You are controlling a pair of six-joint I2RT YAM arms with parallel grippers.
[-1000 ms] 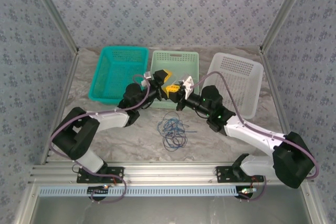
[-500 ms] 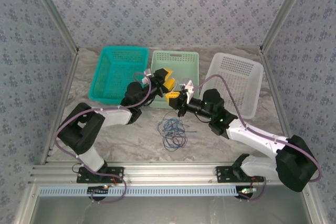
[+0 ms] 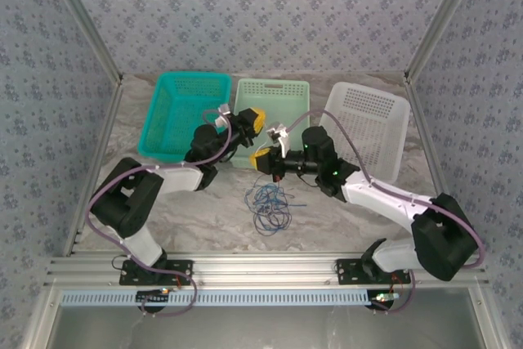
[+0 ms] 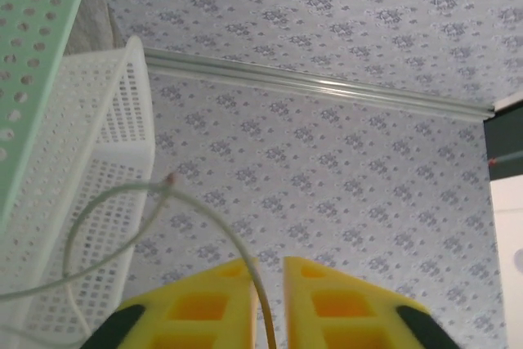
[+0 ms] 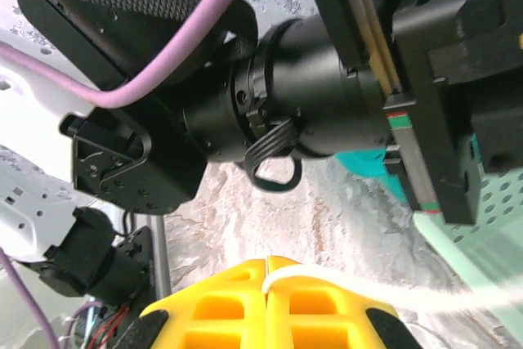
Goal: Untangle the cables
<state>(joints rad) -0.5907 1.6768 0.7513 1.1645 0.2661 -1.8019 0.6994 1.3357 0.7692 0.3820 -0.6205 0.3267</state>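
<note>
Marbled grey tabletop (image 3: 188, 210), walled by blue-grey patterned fabric, with three baskets along its far edge: teal (image 3: 189, 77), mint green (image 3: 272, 84) and white (image 3: 369, 96). Thin blue and dark cables (image 3: 268, 202) lie in a loose, looped tangle on the table, in front of the mint basket and between the two arms.

A thin cream cable (image 4: 167, 185) hangs clear of that tangle. From the left wrist it curves in a wide arc and drops into the narrow slot between the left gripper's (image 4: 268, 308) yellow fingers, which are closing on it. The right gripper (image 5: 267, 300) is clamped tight, with the same pale cable coming out of the seam between its pads and stretching off to the right.

A second ago the left jaws stood much wider. The right gripper has since swung left and nearer, now just above the tangle, which looks unmoved.
</note>
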